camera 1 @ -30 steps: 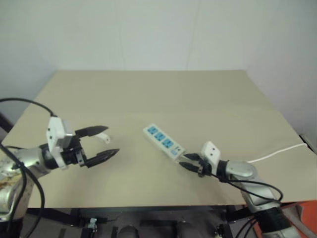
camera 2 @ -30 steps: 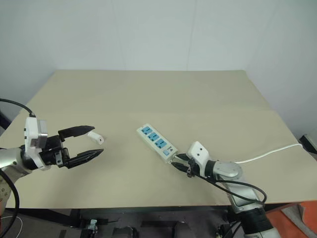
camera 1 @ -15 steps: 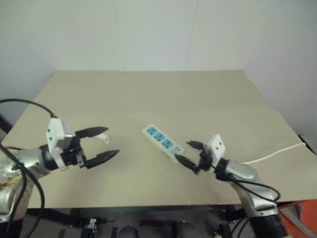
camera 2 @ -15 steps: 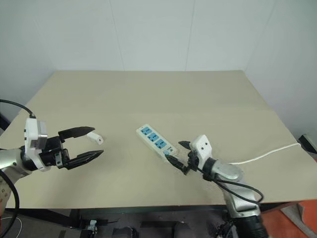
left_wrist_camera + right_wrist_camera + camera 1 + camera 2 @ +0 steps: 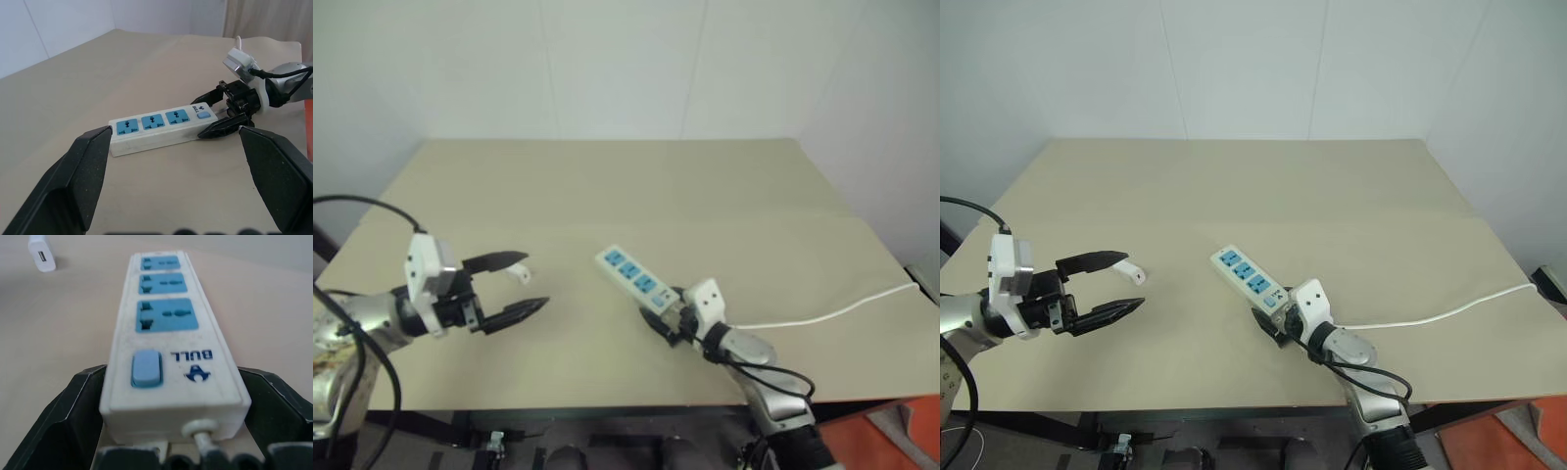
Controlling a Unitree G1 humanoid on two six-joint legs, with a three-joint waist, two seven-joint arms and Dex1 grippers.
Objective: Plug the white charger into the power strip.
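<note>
One power strip [image 5: 1250,279] lies flat on the tan table [image 5: 1234,186], and it serves as the landmark here. It carries three blue socket faces in a row, one pale blue switch [image 5: 145,368] at its cord end, and one thin white cord [image 5: 1430,315] that runs from that end away to the table's right edge. There is one white charger [image 5: 1130,272], and two grippers.

The right gripper [image 5: 1273,323] is at the strip's cord end, fingers spread wide, one black finger on each long side of the strip's end. The right wrist view shows the strip's switch end sitting between the two fingers; whether the pads touch the strip's sides I cannot tell.

The white charger lies on the table well to the left of the strip, apart from it, off the strip's far-end socket side. The left gripper [image 5: 1107,287] hangs on the charger's side of the strip, its jaws wide apart and holding nothing. Its upper finger tip is well above the charger, not touching it. Its tips point toward the strip.

Bare tabletop lies between the charger and the strip, and a broad stretch of bare table lies beyond the strip toward the back edge and the white wall [image 5: 1253,69]. The strip's cord end is nearer the table's front edge than its other end.
</note>
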